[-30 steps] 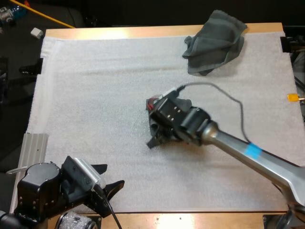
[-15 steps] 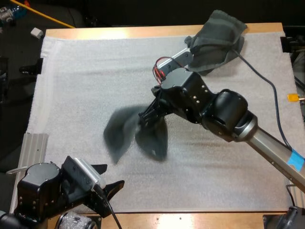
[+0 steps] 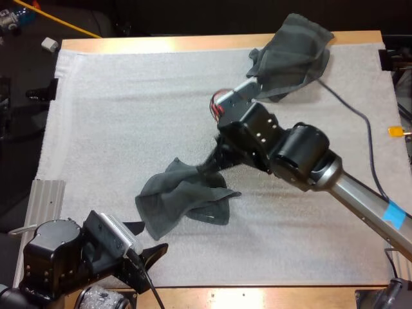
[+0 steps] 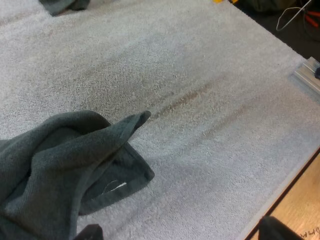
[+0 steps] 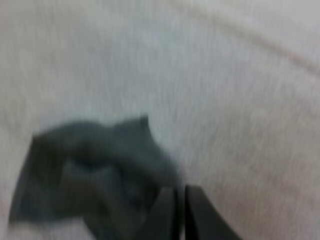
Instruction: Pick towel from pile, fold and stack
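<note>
A dark grey-green towel (image 3: 183,198) lies crumpled on the white mat (image 3: 116,116), left of centre. My right gripper (image 3: 210,167) is at its upper right corner, and in the right wrist view its fingers (image 5: 192,212) are pressed together at the edge of the towel (image 5: 95,170). Another crumpled towel (image 3: 291,56) sits at the mat's far right. My left gripper (image 3: 143,252) hovers at the near left edge, open, just short of the towel. In the left wrist view the towel (image 4: 65,160) lies beside one of the spread fingertips (image 4: 91,232).
A ribbed metal plate (image 3: 46,201) lies at the mat's left edge, and the plate (image 4: 311,76) in the left wrist view is another one, at the mat's right edge. The wooden table edge (image 3: 257,297) runs along the front. My right arm crosses the mat's right half.
My right gripper lifted the towel from the centre, swung it out to the left, and it now lies spread lower on the mat. The left arm has not moved.
</note>
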